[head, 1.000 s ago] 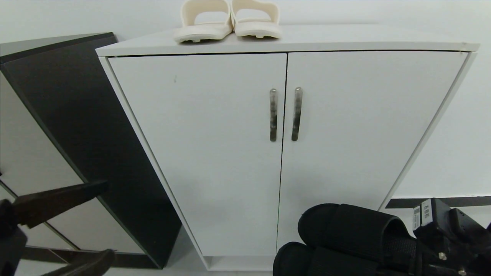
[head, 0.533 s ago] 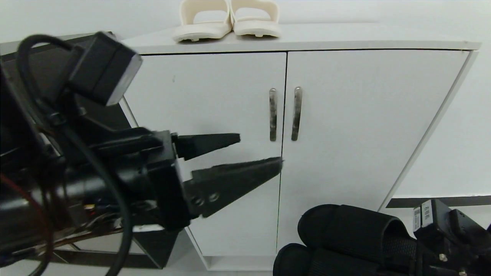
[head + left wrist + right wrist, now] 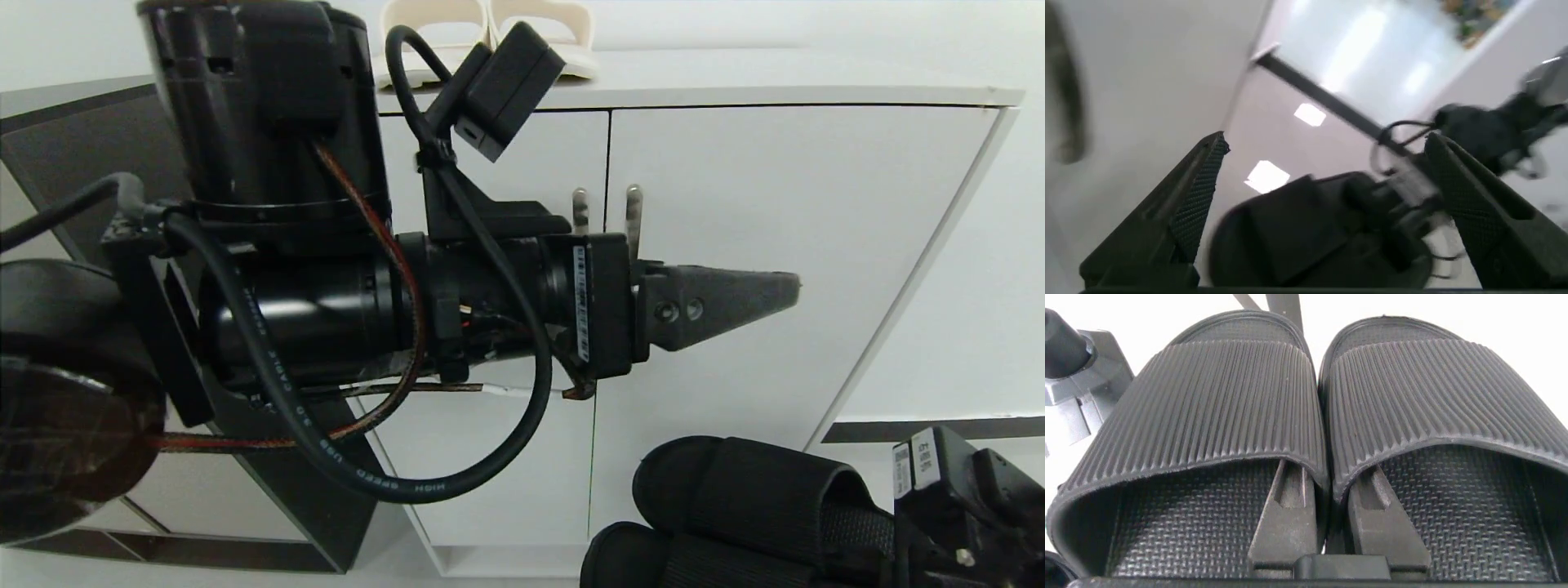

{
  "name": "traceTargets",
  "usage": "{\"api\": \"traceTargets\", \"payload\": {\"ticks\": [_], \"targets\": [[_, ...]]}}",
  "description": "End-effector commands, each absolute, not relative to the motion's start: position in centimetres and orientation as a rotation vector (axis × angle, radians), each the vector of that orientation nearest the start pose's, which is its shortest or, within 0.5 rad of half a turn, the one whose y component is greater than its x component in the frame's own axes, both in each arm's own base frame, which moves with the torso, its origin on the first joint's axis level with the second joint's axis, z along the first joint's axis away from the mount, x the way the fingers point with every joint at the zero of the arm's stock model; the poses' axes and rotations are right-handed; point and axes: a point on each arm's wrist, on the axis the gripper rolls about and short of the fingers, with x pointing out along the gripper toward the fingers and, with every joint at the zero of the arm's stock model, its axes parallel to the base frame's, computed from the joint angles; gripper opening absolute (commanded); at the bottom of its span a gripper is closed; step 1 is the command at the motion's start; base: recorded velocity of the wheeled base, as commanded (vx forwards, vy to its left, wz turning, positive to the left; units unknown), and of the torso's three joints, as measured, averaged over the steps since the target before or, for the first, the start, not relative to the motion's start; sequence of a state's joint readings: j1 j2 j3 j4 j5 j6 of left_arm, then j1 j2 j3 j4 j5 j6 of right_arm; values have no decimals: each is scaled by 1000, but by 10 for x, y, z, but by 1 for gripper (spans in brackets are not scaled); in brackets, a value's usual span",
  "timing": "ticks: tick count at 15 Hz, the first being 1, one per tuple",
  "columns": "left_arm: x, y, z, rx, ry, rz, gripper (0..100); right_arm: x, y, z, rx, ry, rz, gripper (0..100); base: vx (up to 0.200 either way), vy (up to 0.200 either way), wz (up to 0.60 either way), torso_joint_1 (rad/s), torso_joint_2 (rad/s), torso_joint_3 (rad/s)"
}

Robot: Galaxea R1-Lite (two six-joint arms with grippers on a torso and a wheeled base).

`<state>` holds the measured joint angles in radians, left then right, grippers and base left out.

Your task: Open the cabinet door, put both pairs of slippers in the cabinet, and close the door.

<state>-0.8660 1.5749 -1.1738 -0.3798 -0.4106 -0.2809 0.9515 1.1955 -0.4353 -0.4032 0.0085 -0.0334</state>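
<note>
My left gripper (image 3: pixel 767 292) hangs in front of the cabinet (image 3: pixel 816 204), level with the lower ends of the two handles (image 3: pixel 633 208) and pointing across the right door. In the left wrist view its fingers are spread wide with nothing between them. Both doors are shut. My right gripper (image 3: pixel 1327 478) is low and near the foot of the cabinet. It has one finger inside each of the black slippers (image 3: pixel 735 498), pinching their inner walls together. The cream slippers (image 3: pixel 400 41) sit side by side on the cabinet top.
</note>
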Motion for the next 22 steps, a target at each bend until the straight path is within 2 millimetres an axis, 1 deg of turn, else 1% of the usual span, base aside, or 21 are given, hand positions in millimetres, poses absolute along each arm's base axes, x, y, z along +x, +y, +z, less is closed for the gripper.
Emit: {"api": "traceTargets", "payload": {"ticks": [1,3,6,8,12,15,16,22], "targets": [[187,-233,303,-267,214,-1288,100,95,134,178,-199,312,960,0,0,0,0,0,0,0],[188,-233,304,-275,212,-1276,100,95,134,178,-199,313,960,0,0,0,0,0,0,0],[192,-232,304,-279,185,-1141,100,95,134,177,-197,316,958,0,0,0,0,0,0,0],[192,-230,305,-252,154,-1102,100,95,135,177,-199,319,960,0,0,0,0,0,0,0],[198,-233,300,-236,152,-1022,100,95,135,176,-201,325,958,0,0,0,0,0,0,0],[214,-233,291,-226,156,-970,100,95,135,175,-204,329,961,0,0,0,0,0,0,0],[218,-236,289,-221,141,-937,100,95,135,175,-205,330,960,0,0,0,0,0,0,0],[239,-249,280,-208,140,-909,100,94,135,173,-212,332,967,0,0,0,0,0,0,0]]}}
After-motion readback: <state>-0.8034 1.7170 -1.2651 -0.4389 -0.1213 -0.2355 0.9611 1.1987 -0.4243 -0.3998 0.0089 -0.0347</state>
